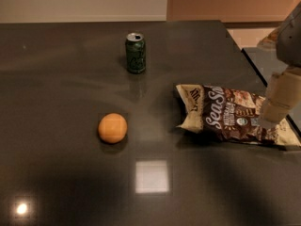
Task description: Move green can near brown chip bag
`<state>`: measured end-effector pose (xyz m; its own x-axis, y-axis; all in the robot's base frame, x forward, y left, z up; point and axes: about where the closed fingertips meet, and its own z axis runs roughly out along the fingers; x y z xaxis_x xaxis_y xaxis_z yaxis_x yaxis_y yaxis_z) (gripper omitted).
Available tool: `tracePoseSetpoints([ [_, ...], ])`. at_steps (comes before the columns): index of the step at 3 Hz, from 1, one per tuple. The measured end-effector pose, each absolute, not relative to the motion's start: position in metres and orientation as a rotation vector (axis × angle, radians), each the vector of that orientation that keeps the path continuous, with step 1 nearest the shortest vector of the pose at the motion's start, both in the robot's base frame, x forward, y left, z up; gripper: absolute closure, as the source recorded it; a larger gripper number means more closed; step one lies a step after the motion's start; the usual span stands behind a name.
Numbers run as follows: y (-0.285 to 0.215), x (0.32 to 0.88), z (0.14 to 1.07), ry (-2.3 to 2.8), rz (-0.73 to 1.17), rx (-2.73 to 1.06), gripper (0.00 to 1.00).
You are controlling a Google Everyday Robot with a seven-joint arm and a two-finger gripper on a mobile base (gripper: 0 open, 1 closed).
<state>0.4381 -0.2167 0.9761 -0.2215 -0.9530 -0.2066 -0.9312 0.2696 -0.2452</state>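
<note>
Hovering at the bench's [56, 102] right edge, jaws by the brown chip bag's [225, 114] end; apart or together, cannot tell. Green can [135, 53] upright near far edge, well apart. Risk: my reach snags bag or topples can.

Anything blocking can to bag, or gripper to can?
Between green can and brown chip bag: nothing visible; orange sits aside. The gripper is at the bag's right end, so only the low bag lies between it and the can.
</note>
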Motion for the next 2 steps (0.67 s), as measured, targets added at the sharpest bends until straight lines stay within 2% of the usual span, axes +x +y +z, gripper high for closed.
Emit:
tracePoseSetpoints([
  [2,-0.2164,0.4388,0.9760,2.232,-0.097,-1.724,0.00],
])
